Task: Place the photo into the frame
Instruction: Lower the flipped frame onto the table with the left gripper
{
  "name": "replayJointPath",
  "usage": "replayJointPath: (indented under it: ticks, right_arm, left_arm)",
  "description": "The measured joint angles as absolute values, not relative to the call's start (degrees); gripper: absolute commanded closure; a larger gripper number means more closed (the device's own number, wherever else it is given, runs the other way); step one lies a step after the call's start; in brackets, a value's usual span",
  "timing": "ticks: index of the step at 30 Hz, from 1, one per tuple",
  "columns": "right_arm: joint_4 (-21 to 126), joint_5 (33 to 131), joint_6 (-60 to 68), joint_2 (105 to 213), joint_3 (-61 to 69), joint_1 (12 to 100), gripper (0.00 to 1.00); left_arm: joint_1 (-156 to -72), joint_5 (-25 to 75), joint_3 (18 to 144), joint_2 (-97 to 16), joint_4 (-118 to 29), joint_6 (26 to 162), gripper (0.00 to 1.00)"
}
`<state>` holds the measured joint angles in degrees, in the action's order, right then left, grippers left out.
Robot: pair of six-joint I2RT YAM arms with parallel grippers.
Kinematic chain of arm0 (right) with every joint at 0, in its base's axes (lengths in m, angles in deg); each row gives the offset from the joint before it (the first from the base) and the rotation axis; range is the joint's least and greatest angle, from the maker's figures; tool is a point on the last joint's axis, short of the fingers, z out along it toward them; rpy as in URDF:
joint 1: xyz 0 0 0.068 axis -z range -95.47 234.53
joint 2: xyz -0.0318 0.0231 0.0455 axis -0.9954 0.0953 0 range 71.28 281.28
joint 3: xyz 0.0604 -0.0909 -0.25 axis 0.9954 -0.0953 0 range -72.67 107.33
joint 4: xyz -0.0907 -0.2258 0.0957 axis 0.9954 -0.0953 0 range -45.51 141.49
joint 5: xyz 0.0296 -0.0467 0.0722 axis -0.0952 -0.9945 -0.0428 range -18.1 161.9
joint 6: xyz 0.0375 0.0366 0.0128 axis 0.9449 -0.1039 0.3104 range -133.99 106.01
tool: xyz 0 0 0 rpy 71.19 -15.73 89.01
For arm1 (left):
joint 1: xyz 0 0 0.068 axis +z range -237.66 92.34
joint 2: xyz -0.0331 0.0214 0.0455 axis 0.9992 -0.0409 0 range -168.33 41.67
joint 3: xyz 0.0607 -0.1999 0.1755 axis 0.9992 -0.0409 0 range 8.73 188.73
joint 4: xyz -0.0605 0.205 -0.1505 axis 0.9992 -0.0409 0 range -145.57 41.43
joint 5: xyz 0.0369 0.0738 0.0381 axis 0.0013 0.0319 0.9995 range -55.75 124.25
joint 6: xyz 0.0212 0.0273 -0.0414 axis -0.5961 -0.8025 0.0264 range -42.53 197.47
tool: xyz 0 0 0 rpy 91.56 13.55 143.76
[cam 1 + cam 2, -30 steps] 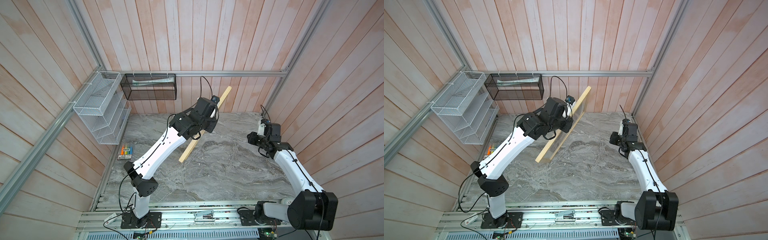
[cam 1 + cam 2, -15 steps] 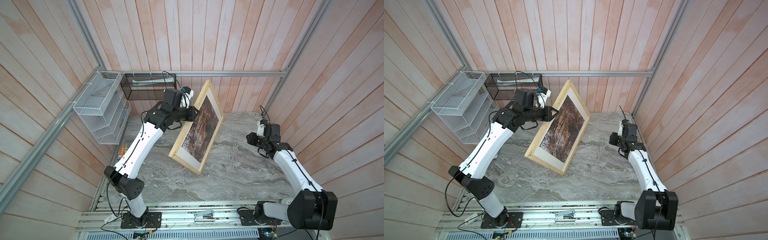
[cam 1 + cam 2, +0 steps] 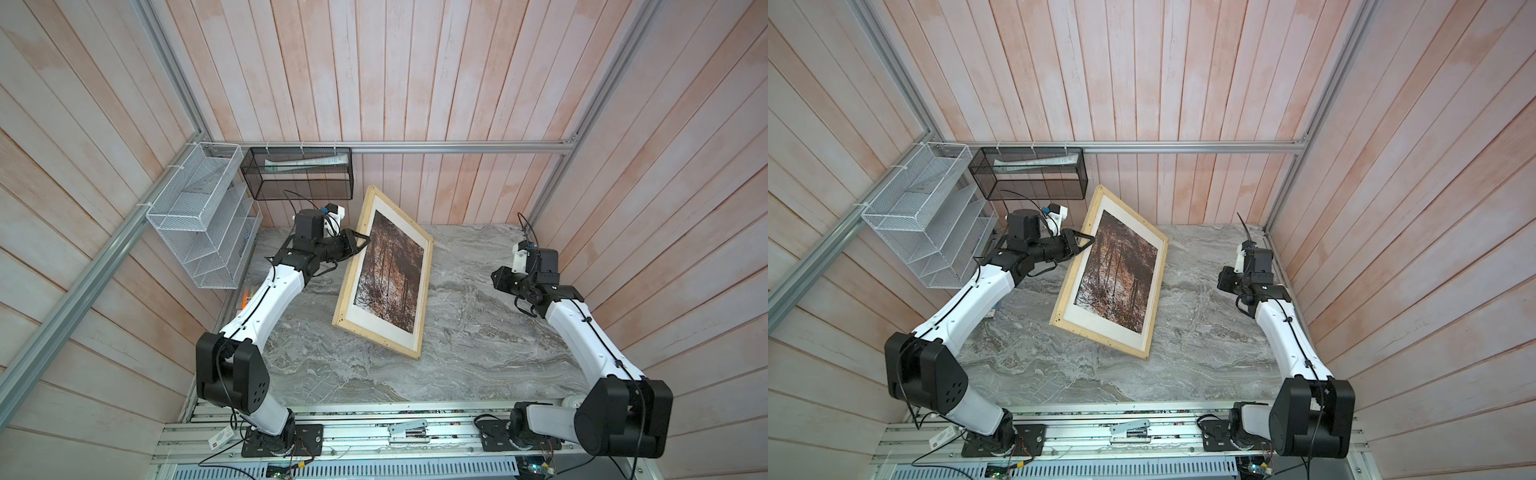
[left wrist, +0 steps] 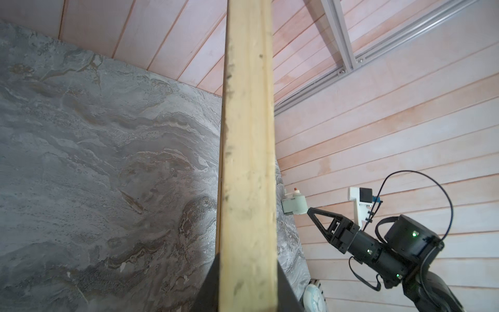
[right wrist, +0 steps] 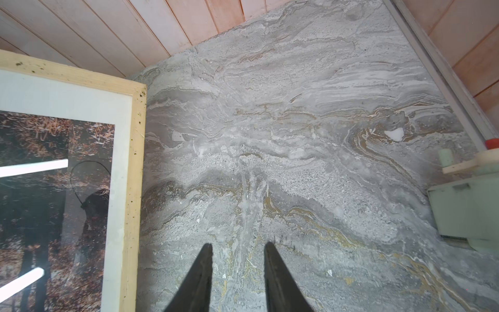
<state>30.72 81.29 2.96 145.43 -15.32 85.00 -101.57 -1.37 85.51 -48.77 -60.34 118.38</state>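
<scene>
Gripping the frame (image 3: pixel 376 341) by its left strip, the left end effector (image 3: pixel 365 243) holds it tilted at the centre of both top views, right edge apparently on the table (image 3: pixel 478 332); the photo (image 3: pixel 390 270) already sits inside behind a white mat (image 3: pixel 380 328); the right end effector (image 5: pixel 238 247), at right, gapes empty; laying it flat seems left.

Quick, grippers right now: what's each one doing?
Left gripper: closed on the frame, clamping its side edge.
Right gripper: open, holding nothing.

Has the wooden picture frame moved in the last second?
Yes. The frame has swung left, toward the black wire basket, and turned from edge-on to face-on.
</scene>
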Motion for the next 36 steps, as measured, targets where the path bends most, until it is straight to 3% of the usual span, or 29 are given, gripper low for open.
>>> replayJointPath:
  ticks: [9, 22, 32, 36]
  right_arm:
    - [31.4, 82.5, 3.2, 146.0, -15.6, 85.0, 0.66]
    - [32.0, 84.5, 3.2, 147.6, -15.8, 85.0, 0.66]
    - [32.2, 85.1, 3.2, 148.9, -15.8, 85.0, 0.66]
    - [32.3, 85.3, 3.2, 149.7, -15.8, 85.0, 0.66]
  left_arm:
    - [-101.0, -2.9, 69.6, -48.0, -44.0, 130.0, 1.0]
    - [-100.5, -1.9, 65.4, -46.9, -39.8, 131.7, 1.0]
    - [-99.3, -1.9, 64.8, -51.0, -37.4, 131.7, 0.82]
    - [-99.2, -2.0, 64.8, -52.5, -36.0, 131.4, 0.66]
